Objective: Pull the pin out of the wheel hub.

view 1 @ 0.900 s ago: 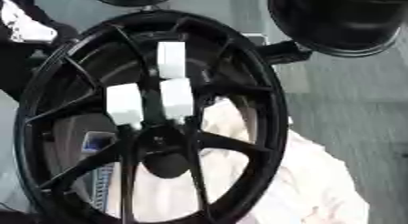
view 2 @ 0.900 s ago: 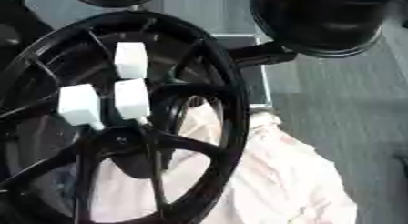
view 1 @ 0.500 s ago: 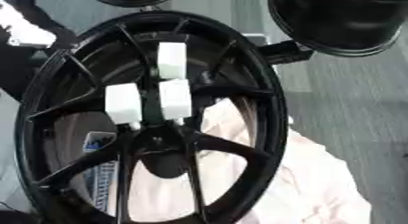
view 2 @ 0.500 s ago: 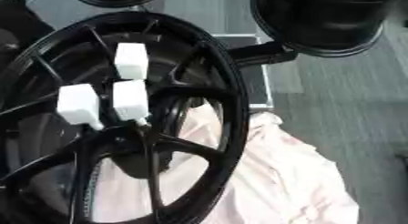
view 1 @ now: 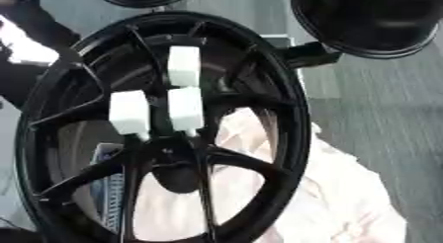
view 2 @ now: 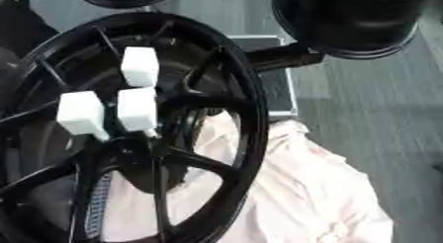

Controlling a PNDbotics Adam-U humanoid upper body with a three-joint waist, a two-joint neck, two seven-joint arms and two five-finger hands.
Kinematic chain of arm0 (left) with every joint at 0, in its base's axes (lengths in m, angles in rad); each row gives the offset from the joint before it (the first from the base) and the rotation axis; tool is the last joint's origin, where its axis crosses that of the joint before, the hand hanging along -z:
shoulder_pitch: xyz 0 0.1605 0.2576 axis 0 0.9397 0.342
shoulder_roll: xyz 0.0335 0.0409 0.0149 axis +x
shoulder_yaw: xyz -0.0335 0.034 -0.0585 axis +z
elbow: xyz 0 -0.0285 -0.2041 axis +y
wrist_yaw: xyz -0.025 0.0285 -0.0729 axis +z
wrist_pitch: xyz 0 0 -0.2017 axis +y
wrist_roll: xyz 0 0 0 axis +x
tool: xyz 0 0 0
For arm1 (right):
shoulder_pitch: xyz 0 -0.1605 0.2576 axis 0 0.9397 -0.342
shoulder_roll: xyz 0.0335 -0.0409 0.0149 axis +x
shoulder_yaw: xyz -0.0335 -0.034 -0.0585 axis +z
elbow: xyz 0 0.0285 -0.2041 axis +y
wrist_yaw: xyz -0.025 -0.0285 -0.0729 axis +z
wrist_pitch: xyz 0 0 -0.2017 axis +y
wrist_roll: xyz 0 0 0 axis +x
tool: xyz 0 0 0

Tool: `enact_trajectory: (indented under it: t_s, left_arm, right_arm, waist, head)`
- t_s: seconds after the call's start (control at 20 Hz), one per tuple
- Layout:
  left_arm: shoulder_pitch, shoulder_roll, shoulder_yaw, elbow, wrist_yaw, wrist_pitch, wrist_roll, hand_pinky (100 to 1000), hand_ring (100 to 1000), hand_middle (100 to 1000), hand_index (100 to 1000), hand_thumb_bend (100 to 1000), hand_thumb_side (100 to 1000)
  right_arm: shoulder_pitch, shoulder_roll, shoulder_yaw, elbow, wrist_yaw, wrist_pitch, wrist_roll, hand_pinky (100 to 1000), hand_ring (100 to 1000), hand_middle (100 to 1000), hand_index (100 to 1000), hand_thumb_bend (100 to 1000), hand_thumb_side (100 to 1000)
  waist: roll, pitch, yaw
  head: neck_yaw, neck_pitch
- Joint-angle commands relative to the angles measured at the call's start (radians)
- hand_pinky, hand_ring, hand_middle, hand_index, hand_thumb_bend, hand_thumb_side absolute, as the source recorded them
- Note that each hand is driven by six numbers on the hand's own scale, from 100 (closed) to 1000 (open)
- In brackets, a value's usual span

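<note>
A large black spoked wheel (view 1: 290, 113) fills the left and middle of both views, lying tilted over a cloth. Three white block-shaped pin heads stand out of it near the hub (view 1: 177, 155): one higher up (view 1: 183, 65), one at the left (view 1: 129, 111), and one just right of that (view 1: 185, 108). The two lower ones stand side by side just above the hub's centre. Neither of my hands shows in either view, and nothing touches the pins.
A pale pink cloth (view 1: 346, 192) lies under and to the right of the wheel. A second black wheel (view 1: 368, 20) stands at the top right, joined by a black bracket (view 1: 307, 54). A blurred dark shape with a white patch (view 1: 22, 44) is at the upper left.
The whole picture has shifted slightly, so the camera moved. The three white pins sit in the same places on the wheel. The white patch at the upper left has blurred.
</note>
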Motion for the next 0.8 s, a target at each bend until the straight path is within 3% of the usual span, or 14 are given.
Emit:
enact_trajectory:
  t_s: [0.05, 0.3, 0.8]
  left_arm:
    - [0.0, 0.041, -0.022, -0.01, -0.008, 0.011, 0.027, 793, 744, 651, 813, 648, 319]
    - [-0.013, 0.029, -0.055, -0.01, -0.007, 0.001, 0.01, 797, 759, 688, 831, 650, 341]
    - [-0.031, 0.008, -0.09, -0.01, 0.011, 0.003, -0.019, 789, 738, 651, 818, 651, 423]
  right_arm:
    - [-0.006, -0.023, -0.004, -0.012, 0.002, 0.0, -0.005, 485, 671, 570, 750, 100, 522]
    - [-0.008, -0.02, -0.002, -0.012, -0.001, -0.002, -0.004, 485, 671, 571, 750, 100, 523]
    - [-0.008, -0.015, -0.001, -0.012, -0.006, -0.003, -0.004, 485, 670, 571, 750, 100, 524]
  waist:
    - [0.001, -0.012, -0.003]
    - [0.002, -0.008, -0.005]
    - [-0.005, -0.006, 0.002]
  head:
    - [0.0, -0.009]
    - [0.004, -0.006]
    - [0.009, 0.001]
